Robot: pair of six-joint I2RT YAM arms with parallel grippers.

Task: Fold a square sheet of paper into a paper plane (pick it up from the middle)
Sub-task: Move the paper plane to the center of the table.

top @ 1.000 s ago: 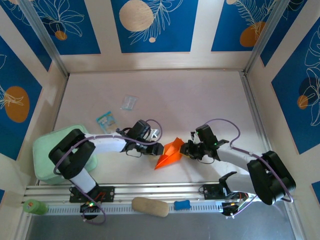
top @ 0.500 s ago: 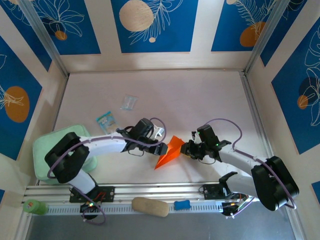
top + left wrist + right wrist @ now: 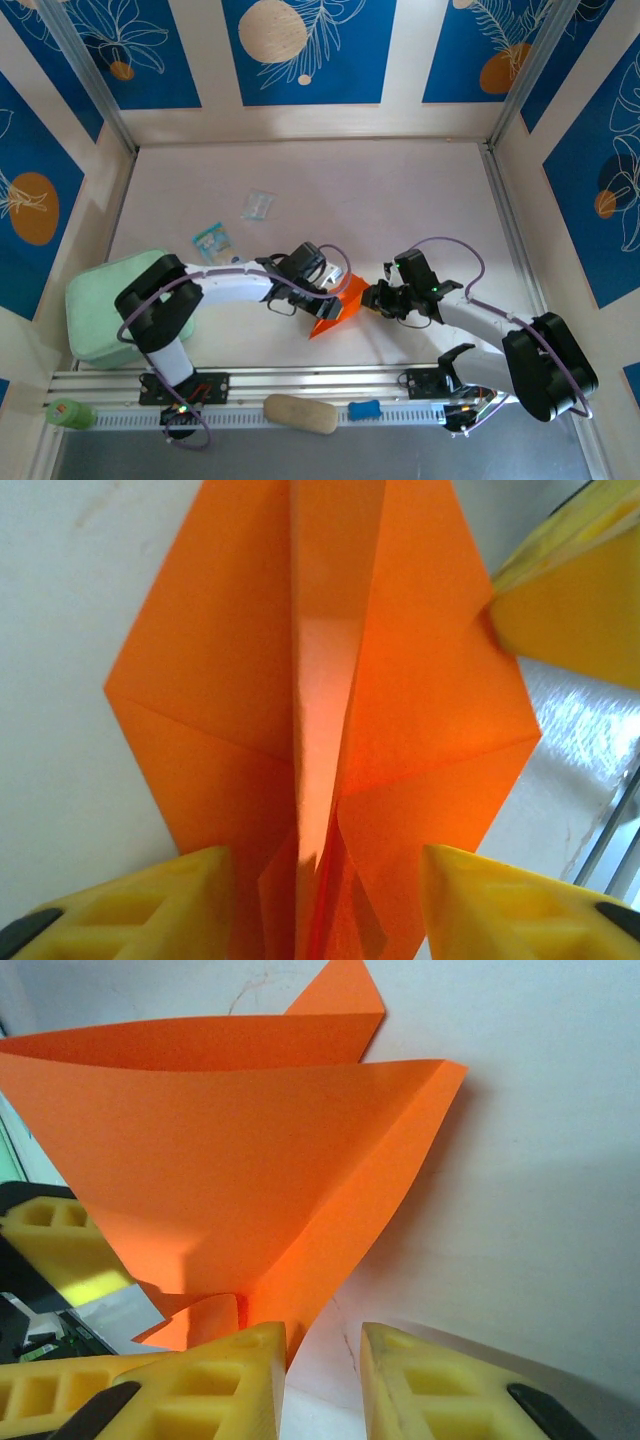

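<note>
1. Lying on the white table [image 3: 400, 190], the folded orange paper [image 3: 354, 292] sits well to the right of the mint green pad [image 3: 100, 310], with its pointed end turned toward the near rail.
2. Seen from the left wrist, the paper [image 3: 330, 680] has a raised centre crease, and a wing slopes away on each side of it.
3. The left gripper [image 3: 335, 305] is over the edge of the paper that faces the pad.
4. In its own view the left gripper [image 3: 325, 900] is spread, with one yellow finger [image 3: 150, 910] on each side of the paper's end and the paper between them, not pinched.
5. The right gripper [image 3: 370, 297] meets the paper's corner on the side away from the pad.
6. In the right wrist view the paper [image 3: 230, 1160] rises in a curved sheet, and its lower tip rests against one finger [image 3: 240, 1380].
7. The right gripper [image 3: 322, 1380] shows a narrow gap with table visible in it. I cannot tell whether it nips the paper.
8. A blue-and-white packet [image 3: 210, 240] lies just beyond the pad's far right corner, and a clear wrapper [image 3: 258, 205] lies farther off the same way.
</note>
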